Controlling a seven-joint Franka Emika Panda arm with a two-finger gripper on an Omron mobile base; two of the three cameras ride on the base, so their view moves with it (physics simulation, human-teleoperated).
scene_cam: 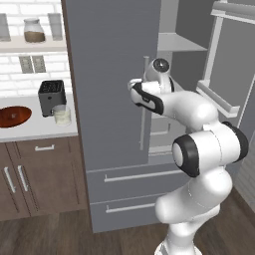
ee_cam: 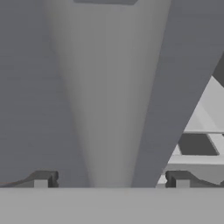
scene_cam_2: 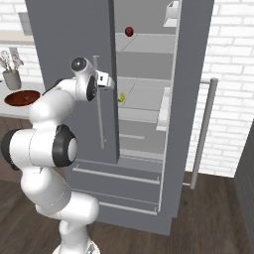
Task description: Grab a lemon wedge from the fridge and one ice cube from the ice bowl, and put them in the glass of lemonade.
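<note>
Right base view gives me the fridge (scene_cam_2: 74,44), matte grey, its right door swung wide and the left door shut. On a pale middle shelf I see the lemon wedge (scene_cam_2: 121,97), a tiny bright yellow piece; which way it points I can't tell. A small dark red fruit (scene_cam_2: 129,31) sits on the shelf above. My gripper (scene_cam_2: 110,82) is spread wide and holds nothing, its fingertips (ee_cam: 41,179) straddling the left door's silver bar handle (ee_cam: 109,109), which runs vertically. On the worktop (scene_cam: 35,129) stand the ice bowl (scene_cam: 14,115) and the glass of lemonade (scene_cam: 62,116), just beside a black toaster (scene_cam: 52,95).
</note>
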